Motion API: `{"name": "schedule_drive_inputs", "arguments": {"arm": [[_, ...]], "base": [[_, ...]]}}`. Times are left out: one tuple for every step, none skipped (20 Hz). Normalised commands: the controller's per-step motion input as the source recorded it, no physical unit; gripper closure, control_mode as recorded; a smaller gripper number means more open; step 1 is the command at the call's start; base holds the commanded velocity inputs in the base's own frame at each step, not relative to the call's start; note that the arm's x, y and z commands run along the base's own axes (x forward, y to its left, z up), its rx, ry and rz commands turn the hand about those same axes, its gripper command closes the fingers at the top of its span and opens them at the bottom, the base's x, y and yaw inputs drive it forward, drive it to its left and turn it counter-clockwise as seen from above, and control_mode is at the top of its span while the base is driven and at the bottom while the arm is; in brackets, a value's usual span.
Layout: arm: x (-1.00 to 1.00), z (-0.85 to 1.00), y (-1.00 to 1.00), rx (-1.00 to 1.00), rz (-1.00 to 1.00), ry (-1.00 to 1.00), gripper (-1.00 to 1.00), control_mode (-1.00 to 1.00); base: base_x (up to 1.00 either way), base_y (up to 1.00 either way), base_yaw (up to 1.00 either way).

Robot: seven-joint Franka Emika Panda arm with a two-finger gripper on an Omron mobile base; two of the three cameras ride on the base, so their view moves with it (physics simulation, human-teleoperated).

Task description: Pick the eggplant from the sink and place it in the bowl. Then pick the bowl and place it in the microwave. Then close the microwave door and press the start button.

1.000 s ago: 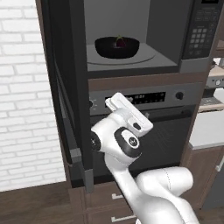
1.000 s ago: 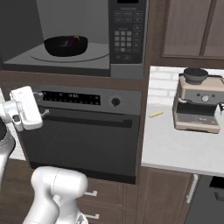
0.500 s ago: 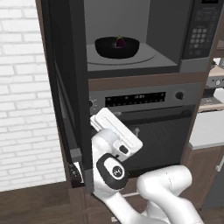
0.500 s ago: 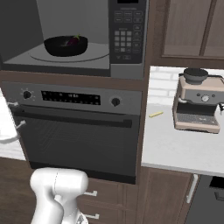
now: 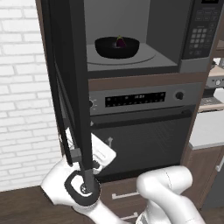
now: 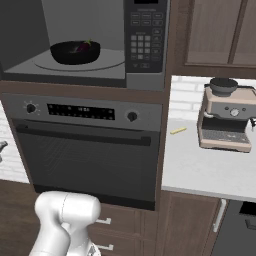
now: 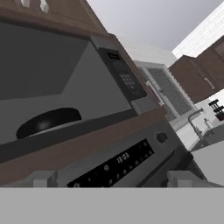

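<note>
Arm dropped lower behind microwave door (image 5: 65, 87), jaws apart; bowl (image 5: 117, 47) unmoved.

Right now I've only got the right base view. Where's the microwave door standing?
Observer: Open. The left base view has the microwave door swung out to the left, edge-on to the camera.
Operator: Gripper state?
Observer: The hand view shows the gripper with jaws wide apart and nothing between them.
Operator: Where's it aimed?
Observer: Up at the oven's clock panel, with the bowl in the microwave above.
</note>
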Motion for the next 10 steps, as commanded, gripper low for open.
{"name": "schedule_drive_inputs", "arguments": {"arm": [[0.0,-0.04,1.0,-0.05,0.0,-0.05,-1.0,-1.0],[0.0,-0.01,1.0,-0.02,0.0,-0.09,-1.0,-1.0],[0.0,-0.03,1.0,-0.01,0.0,-0.09,-1.0,-1.0],[0.0,-0.06,1.0,-0.02,0.0,-0.09,-1.0,-1.0],[0.0,-0.04,1.0,-0.01,0.0,-0.1,-1.0,-1.0],[0.0,0.0,1.0,0.0,0.0,-0.13,-1.0,-1.0],[0.0,-0.01,1.0,0.0,0.0,-0.12,-1.0,-1.0],[0.0,-0.04,1.0,0.0,0.0,-0.09,-1.0,-1.0],[0.0,-0.04,1.0,0.0,0.0,-0.1,-1.0,-1.0],[0.0,0.0,1.0,0.0,0.0,-0.11,-1.0,-1.0]], "base": [[0.0,0.0,0.0],[0.0,0.0,0.0],[0.0,0.0,0.0],[0.0,0.0,0.0],[0.0,0.0,0.0],[0.0,0.0,0.0],[0.0,0.0,0.0],[0.0,0.0,0.0],[0.0,0.0,0.0],[0.0,0.0,0.0]]}}
